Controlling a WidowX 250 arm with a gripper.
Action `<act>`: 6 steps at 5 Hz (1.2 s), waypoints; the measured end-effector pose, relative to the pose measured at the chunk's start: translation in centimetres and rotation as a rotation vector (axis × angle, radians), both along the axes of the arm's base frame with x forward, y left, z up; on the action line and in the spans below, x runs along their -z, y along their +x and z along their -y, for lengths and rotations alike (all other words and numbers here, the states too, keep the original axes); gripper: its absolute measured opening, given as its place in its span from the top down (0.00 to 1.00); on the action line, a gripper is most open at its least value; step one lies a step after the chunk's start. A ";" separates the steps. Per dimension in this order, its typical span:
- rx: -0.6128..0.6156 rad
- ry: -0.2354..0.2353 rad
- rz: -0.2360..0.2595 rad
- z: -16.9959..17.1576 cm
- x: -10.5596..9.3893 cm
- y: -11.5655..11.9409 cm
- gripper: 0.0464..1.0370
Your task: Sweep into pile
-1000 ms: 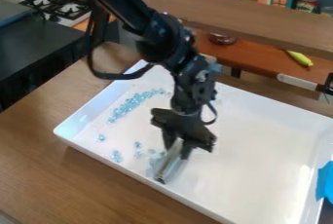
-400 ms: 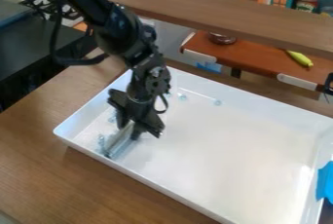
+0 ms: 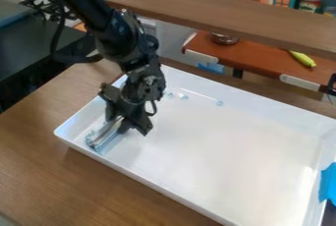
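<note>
In the white rectangular tray [image 3: 216, 156], overtravel could jam the silvery bar-shaped tool [image 3: 106, 134] against the wall, beside small translucent blue pieces [image 3: 90, 135]. I have the black two-finger gripper [image 3: 123, 122] clamped on the tool. Beyond, short strokes could miss stray blue pieces [image 3: 220, 103]; the brown wooden shelf [image 3: 216, 14] may limit clearance.

The pincer [image 3: 121, 123] holds a silvery bar [image 3: 104, 136] inside the white tray [image 3: 216, 156], beside pale-blue bits [image 3: 89, 136].
</note>
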State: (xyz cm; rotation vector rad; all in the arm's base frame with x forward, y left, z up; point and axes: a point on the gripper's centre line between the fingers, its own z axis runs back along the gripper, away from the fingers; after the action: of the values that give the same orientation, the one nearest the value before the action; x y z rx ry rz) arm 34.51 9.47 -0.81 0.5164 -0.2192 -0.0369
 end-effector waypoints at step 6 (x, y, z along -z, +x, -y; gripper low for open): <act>0.039 -0.372 0.030 18.1 -2.9 3.9 0.67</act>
State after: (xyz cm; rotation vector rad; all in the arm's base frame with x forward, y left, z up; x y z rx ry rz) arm 38.43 -8.65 2.06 0.1423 -0.2587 -0.0258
